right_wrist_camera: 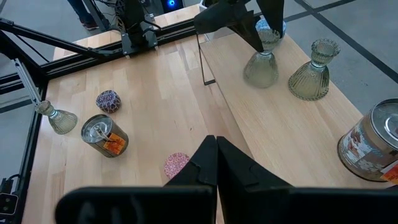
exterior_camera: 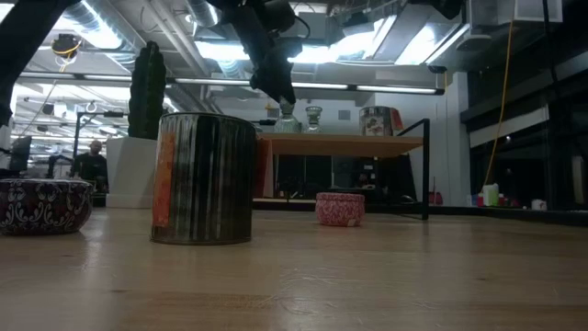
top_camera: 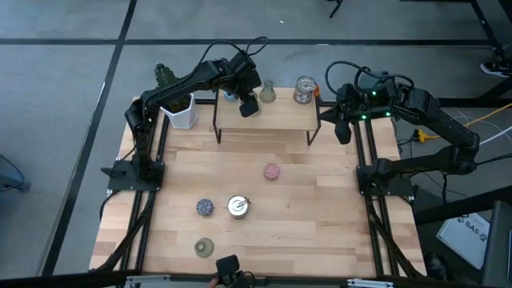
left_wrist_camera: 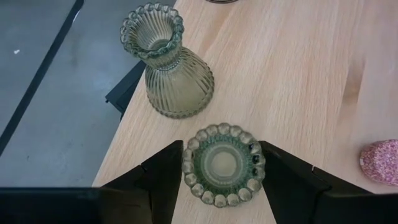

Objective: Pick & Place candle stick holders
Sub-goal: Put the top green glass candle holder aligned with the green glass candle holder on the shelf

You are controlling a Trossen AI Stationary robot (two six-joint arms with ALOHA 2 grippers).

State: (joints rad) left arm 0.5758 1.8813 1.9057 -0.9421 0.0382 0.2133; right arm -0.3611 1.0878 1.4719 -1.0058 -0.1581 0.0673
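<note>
My left gripper point(top_camera: 249, 104) reaches over the raised wooden shelf point(top_camera: 280, 120) at the table's far side and is half open around an olive-green candle stick holder point(left_wrist_camera: 222, 165). A second green holder point(left_wrist_camera: 171, 68) and a silvery cup point(top_camera: 304, 90) stand on the shelf; something blue point(top_camera: 230, 96) shows behind the gripper. On the table stand a pink holder point(top_camera: 272, 171), a dark speckled one point(top_camera: 205, 207), a silvery cup point(top_camera: 238, 206) and a third green holder point(top_camera: 205, 247). My right gripper point(right_wrist_camera: 216, 146) is shut and empty, off the shelf's right end point(top_camera: 344, 132). My left gripper has the green holder's beaded top rim point(left_wrist_camera: 186, 168) between its two fingers, one on each side. The fingers come from above, pointing down. The holder is upright, its flared base point(right_wrist_camera: 260, 71) on or just above the shelf; I cannot tell which.
A white pot with a green cactus point(top_camera: 180, 112) stands left of the shelf. The shelf has black legs point(top_camera: 218, 132). Black frame rails run along the table's left and right edges point(top_camera: 368, 200). Bare wood lies at the table's right half.
</note>
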